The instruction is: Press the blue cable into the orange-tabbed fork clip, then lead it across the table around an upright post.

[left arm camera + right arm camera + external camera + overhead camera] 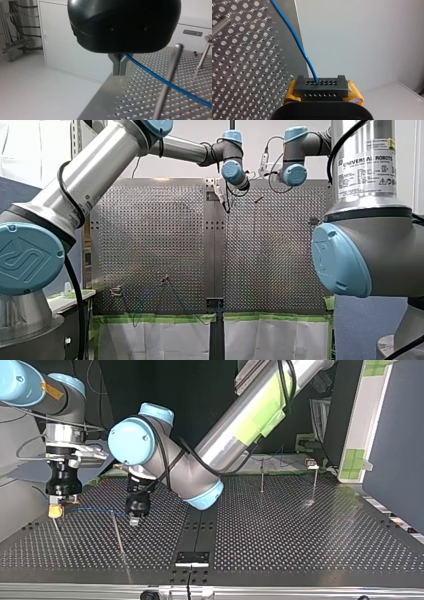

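The blue cable [100,511] hangs taut just above the perforated table [300,535] at the top view's left, between my two grippers. My right gripper [322,90] has its yellow pads [290,93] shut on a black connector block [321,86], out of which the cable [294,35] runs. My left gripper [119,71] is shut on the cable [165,81] with its metal fingers, and stands low over the table [134,521]. A thin metal post [166,82] stands right beside it, with the cable passing in front of it. I cannot make out an orange-tabbed clip.
Two more upright posts [261,474] [315,480] and a small fixture [312,464] stand at the far right of the top view. In the front view a small clip [116,291] and a loose dark wire [172,290] lie near the table's near edge.
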### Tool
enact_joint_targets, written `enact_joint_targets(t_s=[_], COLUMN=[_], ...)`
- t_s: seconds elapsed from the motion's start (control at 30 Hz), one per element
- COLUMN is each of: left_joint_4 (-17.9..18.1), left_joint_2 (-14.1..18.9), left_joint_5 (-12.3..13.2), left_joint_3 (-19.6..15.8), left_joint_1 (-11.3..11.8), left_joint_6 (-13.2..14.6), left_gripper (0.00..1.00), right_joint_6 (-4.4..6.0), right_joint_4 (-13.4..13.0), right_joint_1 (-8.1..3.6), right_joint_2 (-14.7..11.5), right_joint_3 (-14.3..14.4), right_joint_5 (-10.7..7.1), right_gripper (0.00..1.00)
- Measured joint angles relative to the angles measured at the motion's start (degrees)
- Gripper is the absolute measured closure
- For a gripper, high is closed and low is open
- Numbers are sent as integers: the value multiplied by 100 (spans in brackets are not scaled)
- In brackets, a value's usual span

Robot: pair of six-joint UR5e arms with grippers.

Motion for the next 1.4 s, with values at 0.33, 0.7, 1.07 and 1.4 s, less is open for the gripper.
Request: enact_joint_targets(t_s=[0.33,0.7,1.07,1.4], left_joint_4=[-24,-26,-76,-169], left_joint_2=[-7,-33,-303,-534], left_joint_5=[203,418,840,954], left_joint_3=[216,222,426,760], left_joint_1=[125,256,464,604], left_joint_6=[59,51,-22,-207], left_gripper=[100,100,100,100], right_joint_6=[97,225,277,282], right_joint_4=[-10,44,58,60], right_joint_1=[-149,-301,-410,-518], right_joint_2=[501,880,1126,1412], right_joint_3=[-316,-808,-1089,-1210], right_joint_5=[-104,-175,-283,-368], right_gripper=[100,100,100,100])
